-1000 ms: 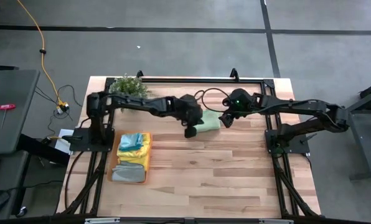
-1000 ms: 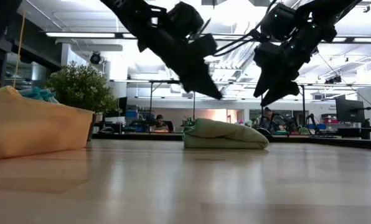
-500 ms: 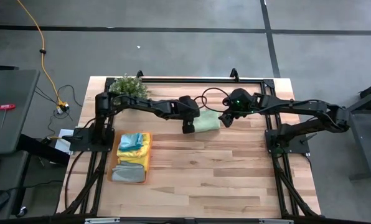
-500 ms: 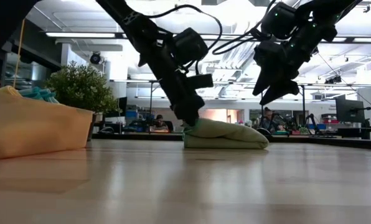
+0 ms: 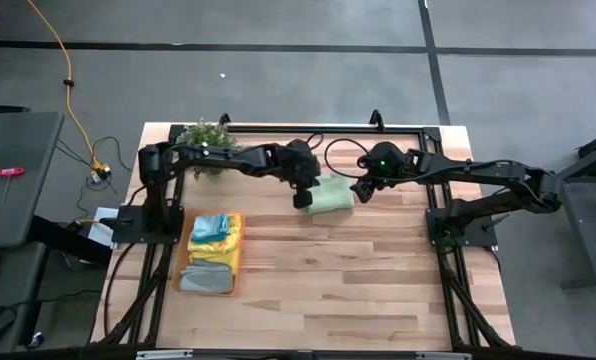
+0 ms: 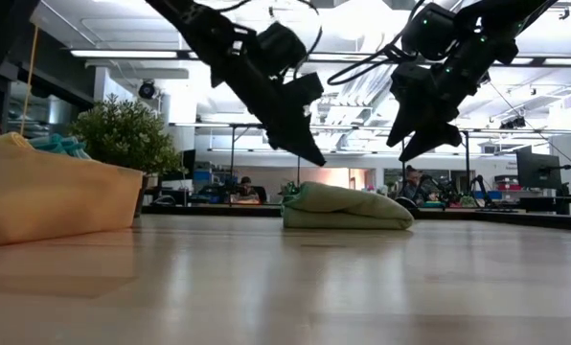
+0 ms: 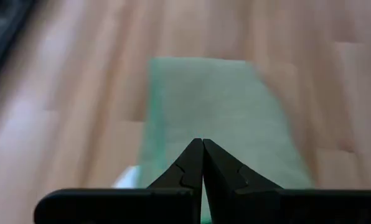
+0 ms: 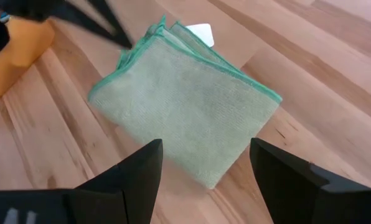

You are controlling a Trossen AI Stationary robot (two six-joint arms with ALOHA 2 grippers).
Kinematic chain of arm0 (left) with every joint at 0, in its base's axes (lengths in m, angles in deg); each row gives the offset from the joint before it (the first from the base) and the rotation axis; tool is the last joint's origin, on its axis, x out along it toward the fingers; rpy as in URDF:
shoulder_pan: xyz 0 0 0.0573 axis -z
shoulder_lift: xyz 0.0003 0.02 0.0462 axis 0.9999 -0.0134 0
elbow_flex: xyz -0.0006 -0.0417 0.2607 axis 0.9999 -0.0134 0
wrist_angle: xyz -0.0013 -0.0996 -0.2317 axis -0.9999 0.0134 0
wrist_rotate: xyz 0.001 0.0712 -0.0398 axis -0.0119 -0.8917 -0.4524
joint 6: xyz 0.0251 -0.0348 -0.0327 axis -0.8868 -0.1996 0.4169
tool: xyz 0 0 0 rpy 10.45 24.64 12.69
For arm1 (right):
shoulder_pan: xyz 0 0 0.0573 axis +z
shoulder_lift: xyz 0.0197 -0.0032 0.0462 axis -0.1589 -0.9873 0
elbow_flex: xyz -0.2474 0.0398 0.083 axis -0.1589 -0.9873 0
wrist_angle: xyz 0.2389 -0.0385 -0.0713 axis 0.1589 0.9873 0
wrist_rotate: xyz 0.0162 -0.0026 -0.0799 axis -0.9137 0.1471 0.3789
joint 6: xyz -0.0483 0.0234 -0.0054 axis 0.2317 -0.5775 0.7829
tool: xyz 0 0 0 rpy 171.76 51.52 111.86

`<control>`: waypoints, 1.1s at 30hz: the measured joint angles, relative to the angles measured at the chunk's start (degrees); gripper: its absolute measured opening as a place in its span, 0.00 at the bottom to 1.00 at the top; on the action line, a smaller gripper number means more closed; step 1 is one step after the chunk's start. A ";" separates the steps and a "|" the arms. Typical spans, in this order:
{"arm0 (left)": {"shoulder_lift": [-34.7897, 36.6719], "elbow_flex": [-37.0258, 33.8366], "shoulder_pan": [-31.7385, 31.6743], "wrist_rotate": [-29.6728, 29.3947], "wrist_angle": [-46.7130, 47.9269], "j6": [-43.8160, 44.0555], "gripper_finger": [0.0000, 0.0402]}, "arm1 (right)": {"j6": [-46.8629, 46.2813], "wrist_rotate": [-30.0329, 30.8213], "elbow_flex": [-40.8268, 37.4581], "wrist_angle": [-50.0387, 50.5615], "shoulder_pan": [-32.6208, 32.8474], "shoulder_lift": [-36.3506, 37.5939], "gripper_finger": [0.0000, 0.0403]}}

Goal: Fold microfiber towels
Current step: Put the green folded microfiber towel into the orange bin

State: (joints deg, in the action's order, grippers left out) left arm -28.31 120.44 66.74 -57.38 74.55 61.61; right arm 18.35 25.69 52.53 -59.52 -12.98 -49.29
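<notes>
Plant (image 5: 207, 135) apparently behind tray (image 5: 235, 262)

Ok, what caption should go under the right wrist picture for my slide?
The right hand hangs open above a folded pale green towel lying on the wooden table.

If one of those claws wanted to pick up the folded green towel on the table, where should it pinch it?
Probably at the open-edge corner of the folded green towel, where the teal-trimmed layers fan apart slightly. That end sits on the left gripper's side, so coming down from above there looks easiest. The opposite rounded fold gives the fingers no lip. The right gripper hovers open above it.
</notes>
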 joint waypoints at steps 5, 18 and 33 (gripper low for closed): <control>-1.56 -1.24 -1.12 9.93 -0.18 1.39 0.00 | -0.02 0.49 0.00 -0.99 0.00 0.00 0.58; -2.92 -13.06 -0.79 -2.83 -7.07 2.95 0.00 | -8.31 1.60 -0.02 -2.05 0.00 -1.50 0.58; -2.95 -15.39 -0.63 -2.59 -10.00 2.82 0.00 | -27.32 1.39 -0.04 -15.40 -0.04 -22.29 0.58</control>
State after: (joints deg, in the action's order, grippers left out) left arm -31.26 105.05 66.11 -59.97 64.55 64.43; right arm -8.97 27.08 52.49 -74.92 -13.02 -71.58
